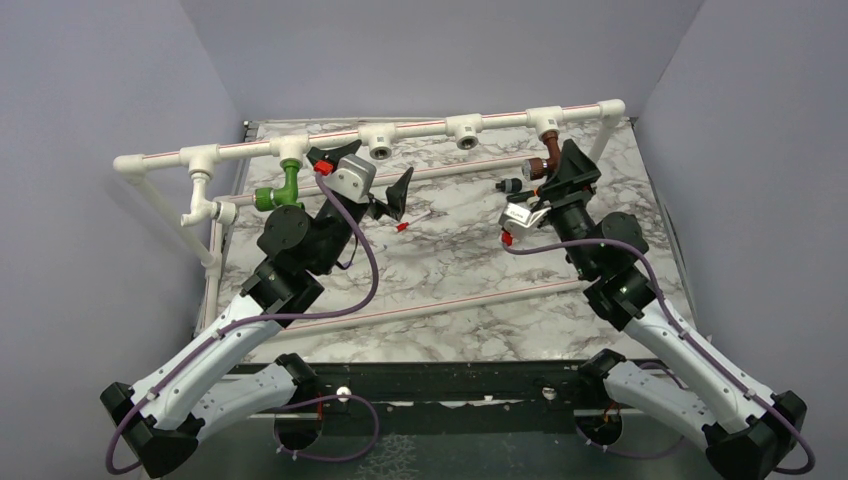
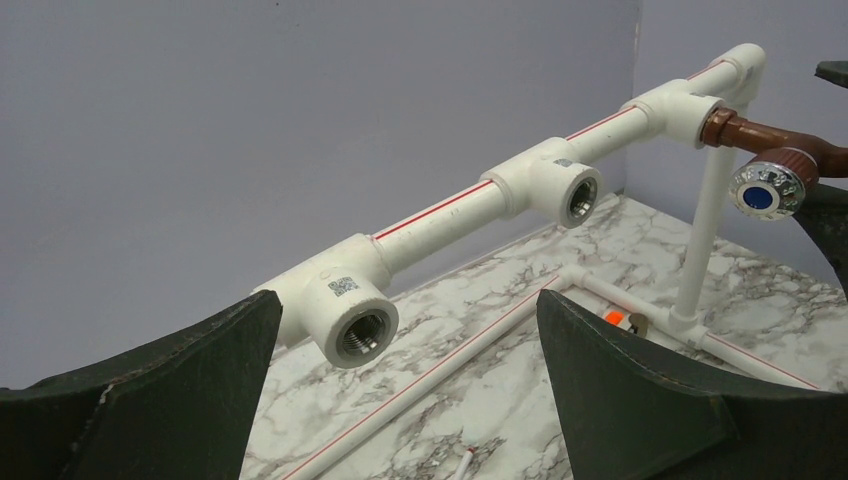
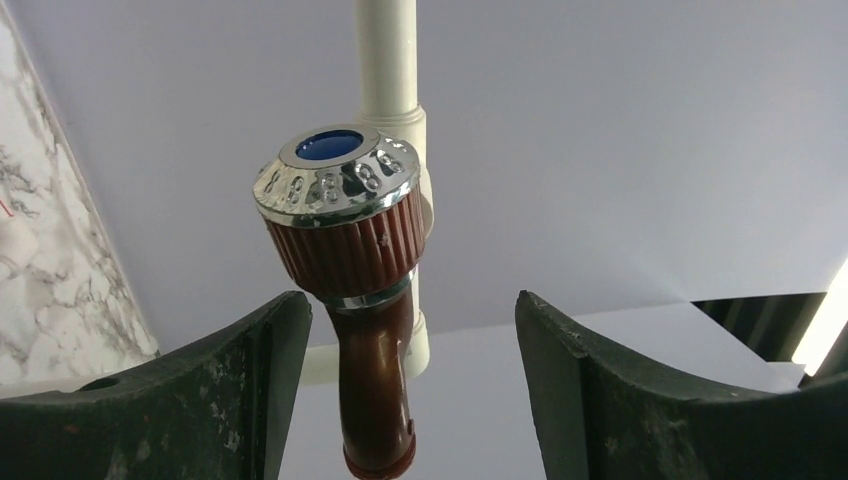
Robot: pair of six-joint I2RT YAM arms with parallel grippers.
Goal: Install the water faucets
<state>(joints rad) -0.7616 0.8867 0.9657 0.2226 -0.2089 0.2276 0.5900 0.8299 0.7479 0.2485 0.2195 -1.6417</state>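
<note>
Grey walls close round a marble tabletop (image 1: 450, 300) that carries a white pipe frame (image 1: 420, 130). Next to the white faucet at the frame's left end hangs the green faucet (image 1: 283, 188). The copper-coloured faucet (image 3: 350, 240) sits under the right end, with a white upright (image 3: 385, 60) behind it. The right hand (image 3: 410, 305) stands open, 1 finger on each side of that faucet, neither clearly touching. The left hand (image 2: 408, 310) is spread wide, facing 2 bare threaded T-fittings (image 2: 360, 330).
</note>
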